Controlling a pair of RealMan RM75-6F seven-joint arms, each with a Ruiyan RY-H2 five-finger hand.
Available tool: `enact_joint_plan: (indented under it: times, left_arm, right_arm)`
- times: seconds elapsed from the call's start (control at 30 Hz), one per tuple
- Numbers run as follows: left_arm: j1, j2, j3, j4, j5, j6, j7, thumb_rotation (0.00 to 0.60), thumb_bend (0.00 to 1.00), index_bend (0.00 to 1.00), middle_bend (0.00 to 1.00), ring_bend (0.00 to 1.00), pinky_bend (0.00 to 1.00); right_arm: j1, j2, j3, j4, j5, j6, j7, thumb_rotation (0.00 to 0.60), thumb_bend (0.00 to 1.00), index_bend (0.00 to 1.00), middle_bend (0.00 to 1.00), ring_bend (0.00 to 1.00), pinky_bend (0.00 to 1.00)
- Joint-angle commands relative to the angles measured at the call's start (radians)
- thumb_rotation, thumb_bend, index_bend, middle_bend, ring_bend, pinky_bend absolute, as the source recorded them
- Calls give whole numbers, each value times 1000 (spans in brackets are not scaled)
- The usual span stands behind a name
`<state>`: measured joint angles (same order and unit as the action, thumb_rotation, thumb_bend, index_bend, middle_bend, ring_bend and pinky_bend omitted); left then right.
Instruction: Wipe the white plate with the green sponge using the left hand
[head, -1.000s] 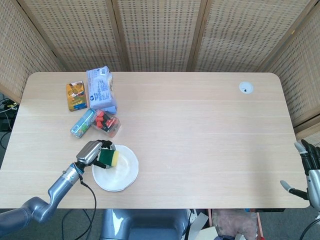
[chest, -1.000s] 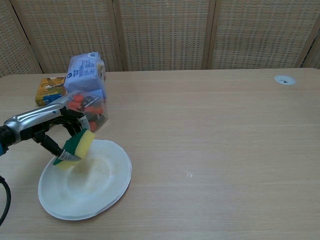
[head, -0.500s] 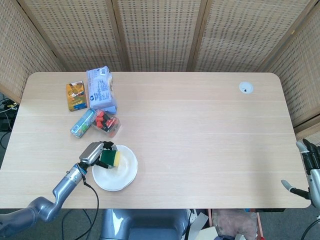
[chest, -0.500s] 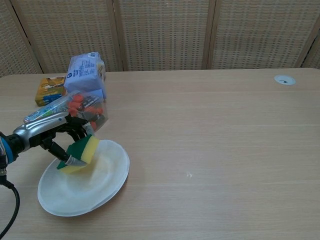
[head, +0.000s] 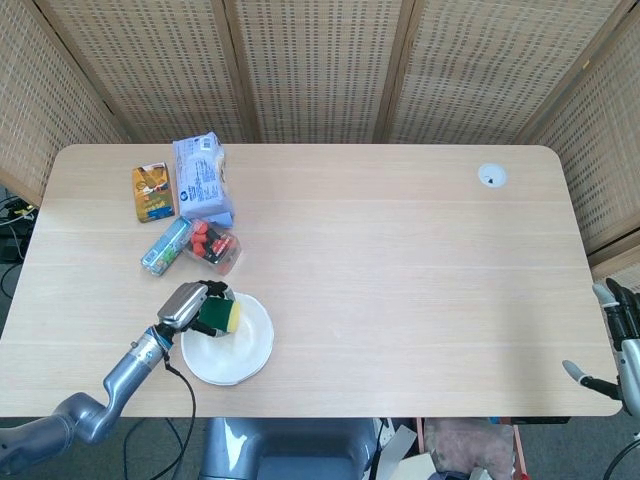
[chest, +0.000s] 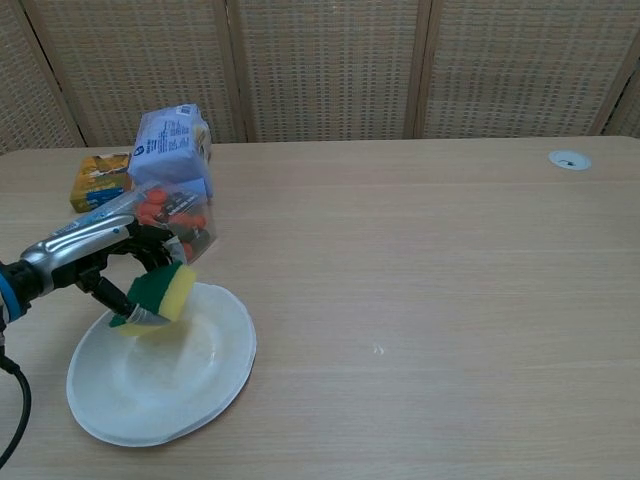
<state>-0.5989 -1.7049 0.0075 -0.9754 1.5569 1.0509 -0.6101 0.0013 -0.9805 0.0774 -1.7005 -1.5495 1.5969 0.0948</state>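
while the green sponge is gripped in the curled fingers of the left hand, it is held over the upper left rim of the white plate, which lies on the worktop in the lower left of the frame; whether the sponge is actually touching the plate cannot be told. the right hand is seen at the right edge of the head view, fingers apart and nothing held. a risk is judged from the plate being light and loose: if the sponge is pressed near the rim, the plate could be tipped or pushed along the worktop. the clear box of red items lies just above the hand and could be knocked on a wide stroke
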Motion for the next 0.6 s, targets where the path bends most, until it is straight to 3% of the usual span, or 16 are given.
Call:
enact_joint_plan:
  times: [0.03, 0.33, 0.6]
  left_arm:
    - [-2, 39, -9, -42, 6, 18, -5, 600, 0, 526, 432, 375, 338]
    - [-15, 86, -4, -177, -33, -58, -32, 600, 0, 526, 432, 375, 338]
    - [9, 30, 10, -102, -53, -73, -95, 600, 0, 529, 439, 375, 338]
  right_arm:
    - [0, 0, 0, 0, 0, 0, 0, 600, 0, 0, 0, 0, 0]
    - [0, 2, -2, 2, -4, 1, 6, 600, 0, 0, 0, 0, 0]
    - [-2, 2, -2, 2, -9, 6, 6, 600, 0, 0, 0, 0, 0]
